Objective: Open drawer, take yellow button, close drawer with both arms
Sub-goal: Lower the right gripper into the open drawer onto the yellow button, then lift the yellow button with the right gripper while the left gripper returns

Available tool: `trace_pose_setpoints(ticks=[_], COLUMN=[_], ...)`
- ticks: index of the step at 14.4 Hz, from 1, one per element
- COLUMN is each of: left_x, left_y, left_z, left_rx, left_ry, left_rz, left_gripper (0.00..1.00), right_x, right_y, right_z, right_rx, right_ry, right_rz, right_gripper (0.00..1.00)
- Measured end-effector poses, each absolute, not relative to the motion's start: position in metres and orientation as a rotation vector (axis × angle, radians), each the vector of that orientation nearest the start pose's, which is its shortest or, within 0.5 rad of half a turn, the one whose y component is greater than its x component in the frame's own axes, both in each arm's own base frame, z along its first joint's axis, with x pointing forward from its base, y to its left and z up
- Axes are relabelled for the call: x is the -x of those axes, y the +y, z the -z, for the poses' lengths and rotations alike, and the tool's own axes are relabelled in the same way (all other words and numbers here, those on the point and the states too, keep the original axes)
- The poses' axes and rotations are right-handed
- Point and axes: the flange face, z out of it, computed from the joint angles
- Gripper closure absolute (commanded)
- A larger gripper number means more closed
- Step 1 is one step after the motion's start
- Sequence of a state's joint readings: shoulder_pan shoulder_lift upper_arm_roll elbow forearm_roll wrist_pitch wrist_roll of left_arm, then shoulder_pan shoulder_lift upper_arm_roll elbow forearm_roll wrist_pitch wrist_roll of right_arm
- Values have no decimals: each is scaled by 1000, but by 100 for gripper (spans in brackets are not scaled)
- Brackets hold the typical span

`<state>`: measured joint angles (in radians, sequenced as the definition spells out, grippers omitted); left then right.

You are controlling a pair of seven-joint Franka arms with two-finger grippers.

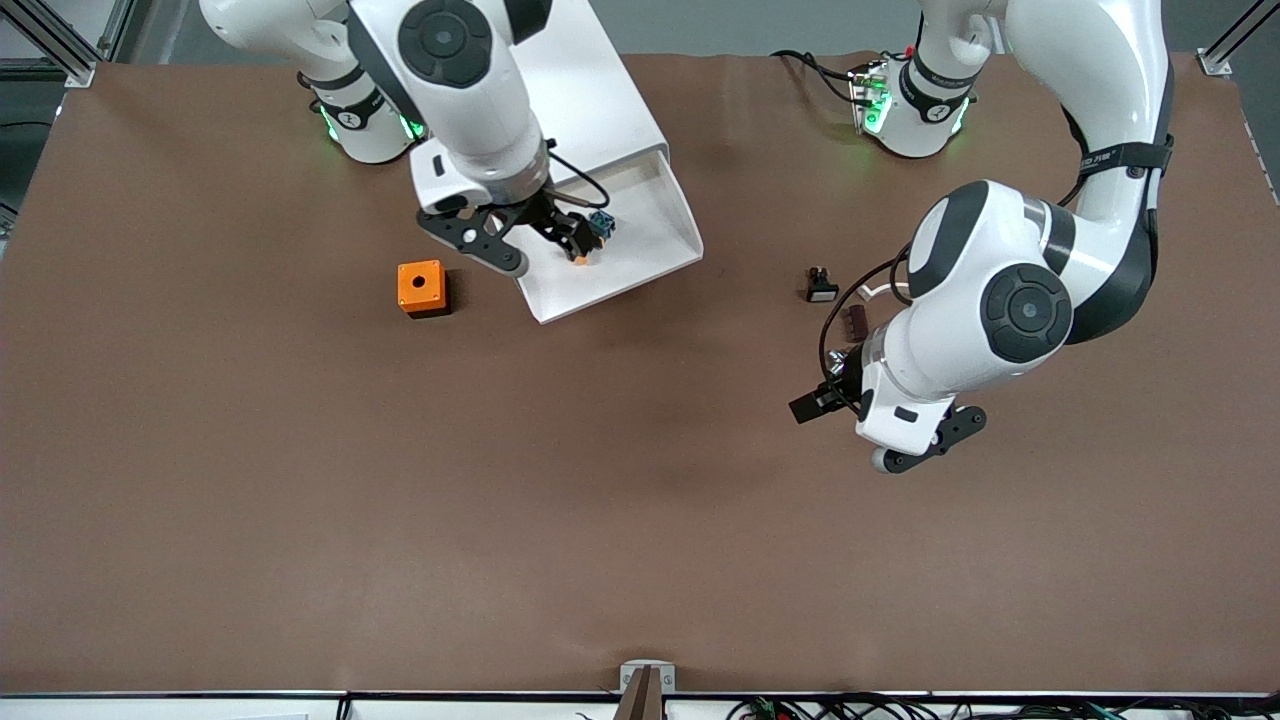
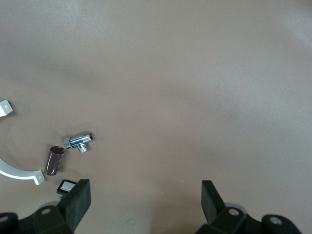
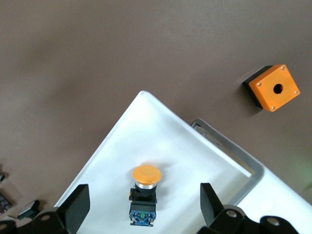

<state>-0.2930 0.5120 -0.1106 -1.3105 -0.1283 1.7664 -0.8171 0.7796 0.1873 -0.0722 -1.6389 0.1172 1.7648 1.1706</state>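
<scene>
Our left gripper (image 1: 838,398) hangs with its fingers spread wide and nothing between them, over bare table (image 1: 400,520) toward the left arm's end, and this arm waits. Just past it, farther from the front camera, lie a few loose bits: a small chrome fitting (image 2: 78,141), a brown cylinder (image 1: 855,322), a white clip (image 2: 14,171) and a small black part with a white face (image 1: 821,286); none of these is ours to take. Toward the right arm's end sits an orange box (image 1: 421,287) with a hole in its top, beside the drawer (image 1: 640,262), which stands pulled out of the cabinet (image 1: 590,90). Our right gripper (image 1: 540,243) hovers over that open tray, fingers apart, straddling the button (image 3: 146,190) without touching it as far as we can see. The button lies on the drawer floor, near its front rim, orange cap pointing out toward the drawer front and blue end back toward the cabinet. We judge it light, rigid plastic, not fragile, but small enough to skid on the smooth white floor if nudged from one side. The round cap looks slippery and would likely roll out of a pinch, so we would close on the flat sides of the black body, both fingers meeting it together. The drawer itself looks light and free-sliding, so a push on its front rim should shut it.
</scene>
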Motion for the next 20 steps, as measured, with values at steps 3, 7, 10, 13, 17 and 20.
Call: trace_pose_setpoints(ticks=[3, 7, 10, 13, 17, 20], left_x=[-646, -646, -646, -644, -644, -644], left_y=[-271, -271, -271, -273, -274, -274], left_z=[-443, -442, -441, -440, -440, -440], left_rx=[3165, 3164, 3162, 3163, 3163, 3163], left_ry=[-733, -732, -732, -725, -724, -724], left_rz=[-240, -243, -245, -248, -248, -248], left_gripper=[0, 0, 0, 0, 0, 0], right_x=[-441, -417, -410, -407, -405, -405], right_y=[427, 451, 463, 471, 474, 475], right_z=[-481, -450, -433, -420, -411, -408], right_rx=[3048, 3061, 3078, 3092, 3108, 3110], right_ry=[717, 707, 691, 684, 680, 684], right_rz=[-184, -183, -187, -191, -195, -194], right_gripper=[0, 0, 0, 0, 0, 0])
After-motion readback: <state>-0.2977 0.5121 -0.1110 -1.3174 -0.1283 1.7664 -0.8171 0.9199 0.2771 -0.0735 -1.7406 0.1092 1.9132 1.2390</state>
